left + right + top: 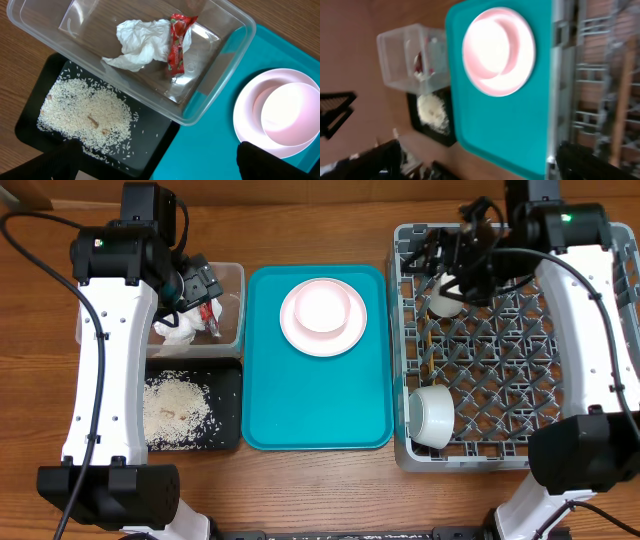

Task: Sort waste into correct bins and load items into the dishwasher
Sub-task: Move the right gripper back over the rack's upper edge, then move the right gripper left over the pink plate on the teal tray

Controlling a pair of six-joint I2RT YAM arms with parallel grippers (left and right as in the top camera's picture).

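plate [322, 318] on serving tray [300, 405], tub [230, 280] left, dish rack [520, 390] right, bowl [432, 416] inside

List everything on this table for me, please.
dish rack: one, grey, right
cup: one, white, rack's far end
bowls: two, one white in rack's near-left corner, one pink on plate
chopsticks: number unclear, wooden, in rack
serving tray: one, teal, centre
plate: one, pink, on serving tray
tub: one, clear, far left
napkin: one, white, in tub
wrapper: one, red, in tub
black tray: one, near left
rice: one heap, white, in black tray
left claw: one, black, open over tub
right claw: one, black, open over rack
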